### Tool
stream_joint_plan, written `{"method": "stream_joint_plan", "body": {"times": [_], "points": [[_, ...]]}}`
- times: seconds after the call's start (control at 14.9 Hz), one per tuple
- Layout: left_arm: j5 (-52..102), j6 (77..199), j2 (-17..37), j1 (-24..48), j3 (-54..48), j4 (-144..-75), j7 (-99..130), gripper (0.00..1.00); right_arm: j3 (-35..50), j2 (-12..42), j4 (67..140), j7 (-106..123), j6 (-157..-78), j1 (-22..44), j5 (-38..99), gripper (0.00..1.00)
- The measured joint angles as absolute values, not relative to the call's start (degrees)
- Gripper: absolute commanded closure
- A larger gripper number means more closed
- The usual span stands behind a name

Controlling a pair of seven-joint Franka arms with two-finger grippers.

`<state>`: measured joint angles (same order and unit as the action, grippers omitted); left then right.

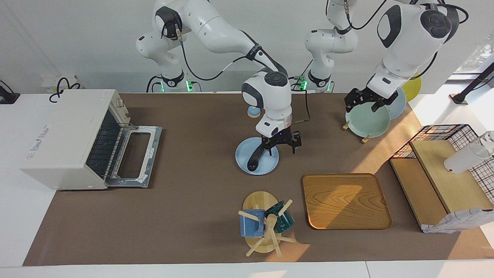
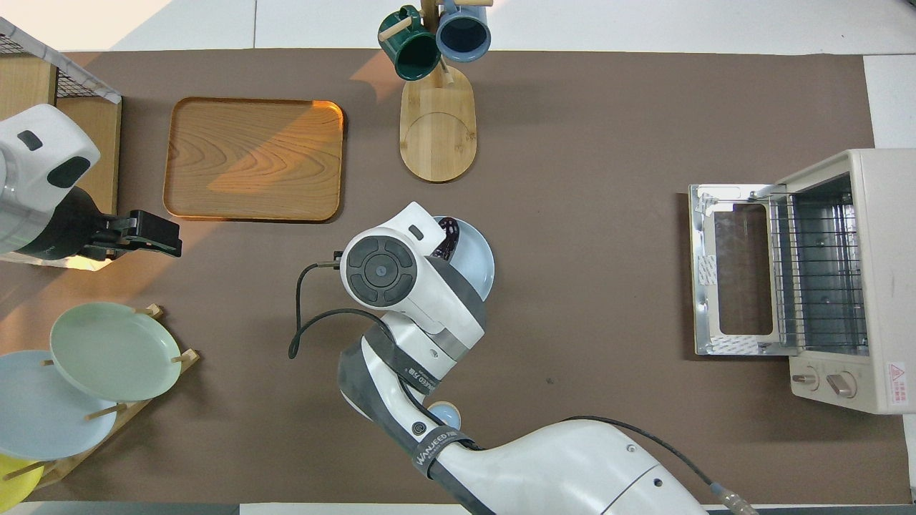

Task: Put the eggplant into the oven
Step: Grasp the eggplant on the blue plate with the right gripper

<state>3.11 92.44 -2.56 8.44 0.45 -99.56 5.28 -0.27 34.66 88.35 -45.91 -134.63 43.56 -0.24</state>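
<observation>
Dark purple-black eggplant (image 1: 255, 159) lying on a pale blue plate (image 1: 242, 156) mid-table, rounded end pointing away from the robots, stem end tucked under the right gripper (image 1: 276, 146). Right gripper lowered onto that stem end, apparently touching it; its jaws wide, whether closing or not not discernible.

Left gripper (image 1: 366, 101) raised in the air, jaws spread wide and empty, by the pale green plate (image 1: 366, 122) in the wooden plate rack (image 1: 364, 139) toward the left arm's end of the table; arm waiting.

Cream-white toaster oven (image 1: 65, 135) at the right arm's end, well apart from the blue plate, glass door (image 1: 133, 156) folded down flat, wire rack (image 1: 101, 148) showing inside.

Farther from the robots than the blue plate: wooden mug tree (image 1: 259, 201) carrying a blue mug (image 1: 251, 224) and a dark green mug (image 1: 285, 221), with a wooden tray (image 1: 345, 200) beside it.
</observation>
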Motion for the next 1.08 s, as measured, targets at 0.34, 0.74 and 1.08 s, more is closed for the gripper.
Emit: {"method": "stream_joint_plan", "body": {"times": [0.34, 0.74, 1.08], "points": [[3.1, 91.3, -2.2, 8.4, 0.5, -97.6, 5.3, 0.00, -0.3, 34.7, 92.4, -45.9, -138.2, 43.6, -0.3, 0.61], [2.6, 89.2, -1.2, 7.3, 0.3, -94.8, 5.2, 0.00, -0.3, 34.1, 92.9, -45.8, -138.4, 43.6, -0.4, 1.00], [2.6, 88.8, -1.2, 7.2, 0.2, -95.0, 5.2, 0.00, -0.3, 33.3, 90.3, -44.6, -129.9, 43.7, -7.3, 1.00]]}}
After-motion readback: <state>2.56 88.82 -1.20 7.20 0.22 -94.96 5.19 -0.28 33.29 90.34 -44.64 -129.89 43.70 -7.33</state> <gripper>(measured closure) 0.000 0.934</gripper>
